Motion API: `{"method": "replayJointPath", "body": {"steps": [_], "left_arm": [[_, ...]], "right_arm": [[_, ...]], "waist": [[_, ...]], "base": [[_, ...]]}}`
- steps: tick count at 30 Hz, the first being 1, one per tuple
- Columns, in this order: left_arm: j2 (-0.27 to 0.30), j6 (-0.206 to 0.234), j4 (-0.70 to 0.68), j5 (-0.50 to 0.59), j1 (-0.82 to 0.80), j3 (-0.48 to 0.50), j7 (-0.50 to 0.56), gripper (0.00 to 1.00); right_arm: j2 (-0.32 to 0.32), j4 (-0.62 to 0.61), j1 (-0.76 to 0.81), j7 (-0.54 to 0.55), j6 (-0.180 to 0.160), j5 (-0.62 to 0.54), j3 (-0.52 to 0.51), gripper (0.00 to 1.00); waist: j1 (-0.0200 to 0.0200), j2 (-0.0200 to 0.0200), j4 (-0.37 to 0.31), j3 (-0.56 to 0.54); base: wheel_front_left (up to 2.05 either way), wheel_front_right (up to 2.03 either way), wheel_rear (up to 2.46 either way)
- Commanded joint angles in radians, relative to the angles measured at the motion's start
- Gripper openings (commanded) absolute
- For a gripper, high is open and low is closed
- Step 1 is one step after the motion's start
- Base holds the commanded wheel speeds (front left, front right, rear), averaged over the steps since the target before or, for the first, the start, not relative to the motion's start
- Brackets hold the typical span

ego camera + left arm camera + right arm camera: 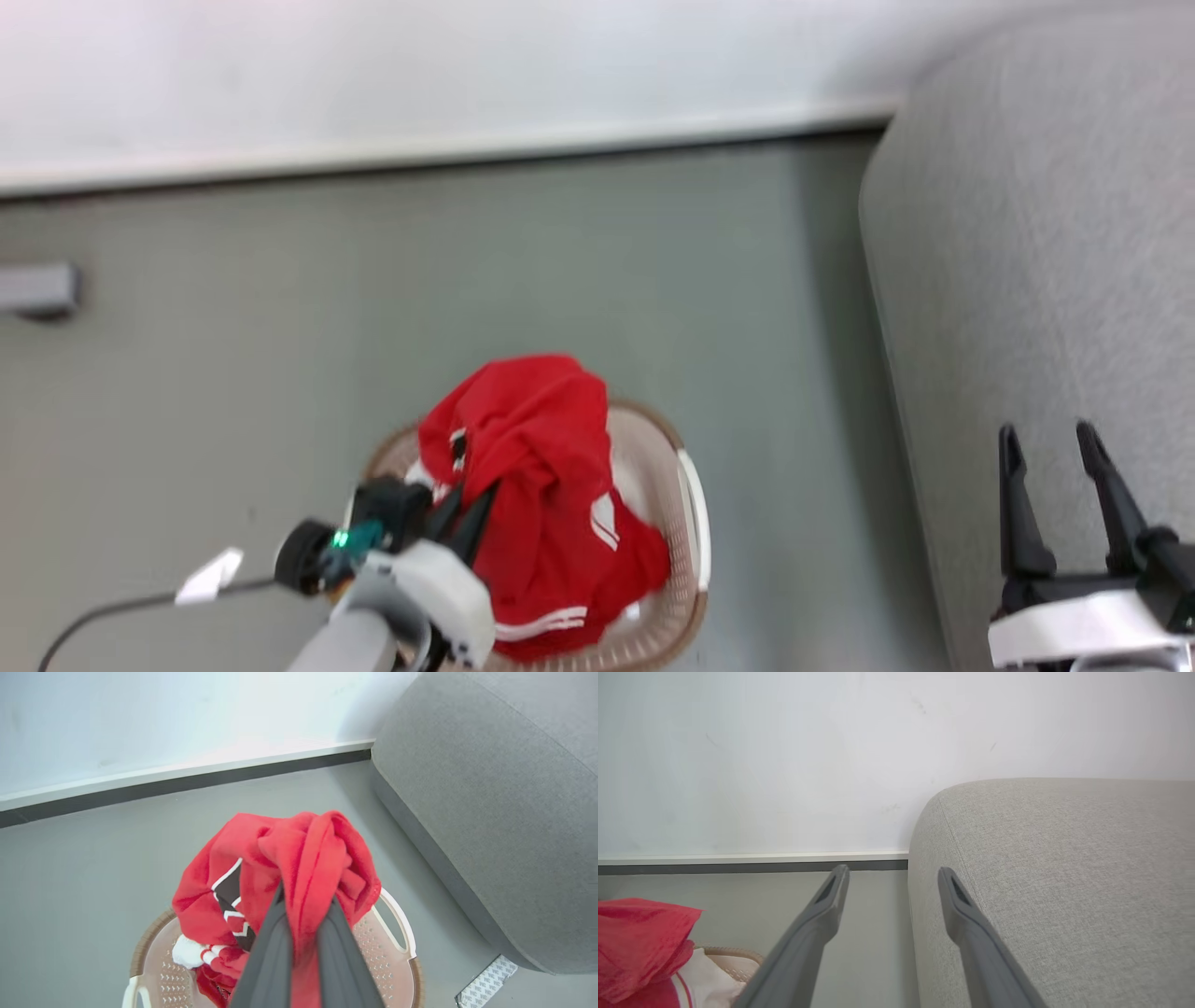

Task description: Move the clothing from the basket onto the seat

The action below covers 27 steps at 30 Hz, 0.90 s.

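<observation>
**A:** Where is the clothing [299, 868]?

**B:** It is bunched in a red heap over the basket [397, 933]. The upper folds are pulled up above the brown rim, and the lower folds and a white panel lie inside. The basket stands on the grey floor [467, 261], near the seat [1027, 280] but apart from it. None of the red cloth touches the grey upholstery.

**A:** What about the jaws?

**B:** The left gripper [306, 896] has its jaws pinched together on a thin fold of the clothing. The red cloth is squeezed between the two dark fingers [275, 942] and spills over their tips. The right gripper [893, 875] has its jaws spread wide. In its wrist view one finger lies against the floor and the other against the seat's rounded corner.

**A:** Is there any lettering or brand?

**B:** There is a black patch with white lines [231, 905] on one garment, but it is folded and I cannot read it. Thin white stripes [551, 621] run along a hem. In the left wrist view a pale patterned strip [486, 982] lies on the floor by the seat's base, and its marks are too small to read. In the head view a white tag [210, 574] sits on a dark cable, blurred.
</observation>
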Motion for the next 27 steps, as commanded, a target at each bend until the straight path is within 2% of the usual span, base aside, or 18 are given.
{"method": "replayJointPath", "body": {"steps": [1, 11, 18, 27], "left_arm": [[0.007, 0.008, -0.028, -0.006, 0.046, 0.013, -0.001, 0.00], [0.033, 0.052, -0.215, -0.003, 0.264, 0.110, -0.001, 0.00], [0.044, 0.064, -0.299, 0.014, 0.344, 0.164, -0.001, 0.00], [0.053, 0.067, -0.332, 0.022, 0.389, 0.211, -0.001, 0.00]], "right_arm": [[-0.004, 0.007, 0.032, 0.001, -0.004, -0.009, -0.006, 1.00], [-0.003, 0.034, 0.147, 0.001, -0.004, -0.031, 0.002, 1.00], [-0.003, 0.040, 0.189, 0.001, -0.004, -0.044, 0.011, 1.00], [-0.003, 0.037, 0.222, 0.001, -0.004, -0.060, 0.013, 1.00]], "waist": [[0.0001, -0.0001, 0.037, -0.133], [0.0001, -0.0001, 0.046, -0.336], [0.0001, -0.0001, 0.052, -0.407], [0.0001, -0.0001, 0.057, -0.453]], "base": [[0.00, 0.00, 0.00], [0.00, 0.00, 0.00], [0.00, 0.00, 0.00], [0.00, 0.00, 0.00]]}}
